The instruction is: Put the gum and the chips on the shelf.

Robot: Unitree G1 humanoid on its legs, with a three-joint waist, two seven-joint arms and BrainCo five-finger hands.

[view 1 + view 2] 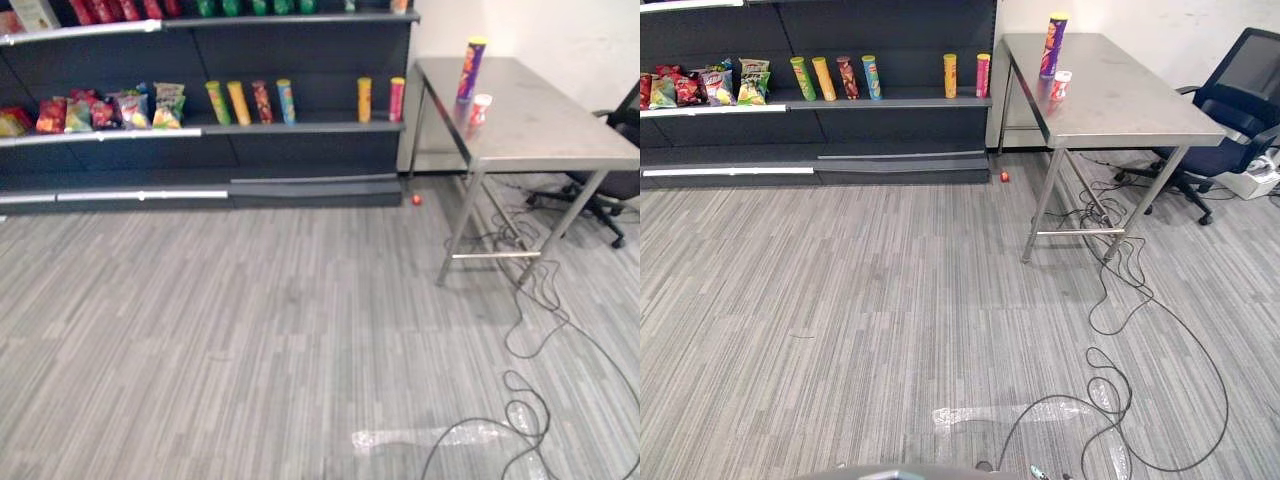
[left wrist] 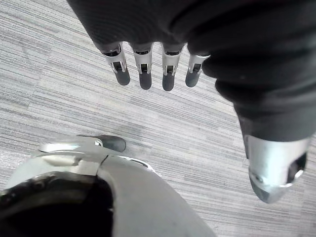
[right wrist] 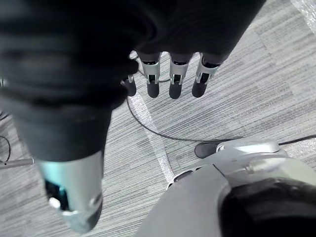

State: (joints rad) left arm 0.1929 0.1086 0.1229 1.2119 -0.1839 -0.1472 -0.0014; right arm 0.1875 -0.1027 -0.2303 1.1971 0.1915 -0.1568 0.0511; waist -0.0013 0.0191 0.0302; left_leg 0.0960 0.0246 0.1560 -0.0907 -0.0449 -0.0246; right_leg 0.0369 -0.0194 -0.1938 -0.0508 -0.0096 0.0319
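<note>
Chips (image 1: 471, 68), gum (image 1: 481, 108) near together on table (image 1: 545, 125).

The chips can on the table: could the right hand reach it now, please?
Probably not: the right hand hangs over carpet, and the chips can stands on the table far across the room.

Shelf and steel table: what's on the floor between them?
A small red object lies on the carpet there, near the shelf's foot, seen in both eye views.
</note>
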